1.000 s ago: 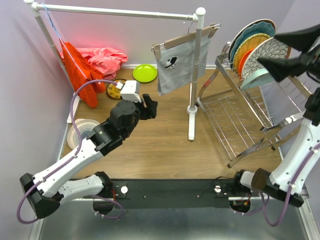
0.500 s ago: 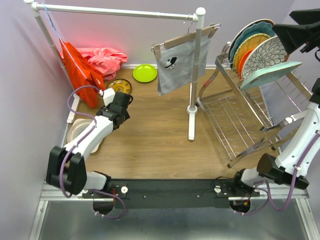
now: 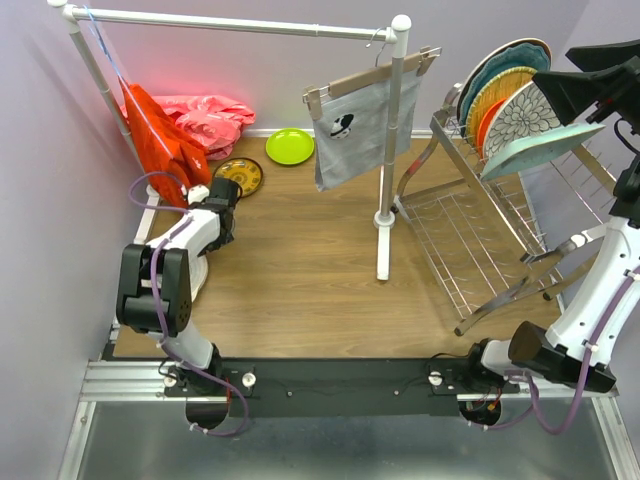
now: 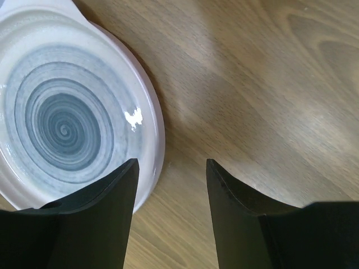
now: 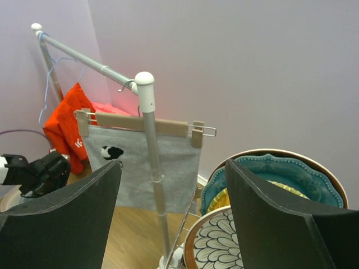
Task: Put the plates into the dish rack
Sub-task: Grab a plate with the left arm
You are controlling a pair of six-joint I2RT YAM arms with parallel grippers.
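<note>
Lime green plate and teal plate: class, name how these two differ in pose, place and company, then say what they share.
Pose: the lime green plate lies flat, while the teal plate stands on edge. Place: the lime green plate sits on the wooden table; the teal plate is in the dish rack. Company: the lime green plate lies by itself; the teal plate stands in a row with other plates. Both are round.

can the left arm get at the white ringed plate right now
probably yes: its open fingers hang at the rim of the white ringed plate, seemingly one on each side, with nothing in the way
</note>
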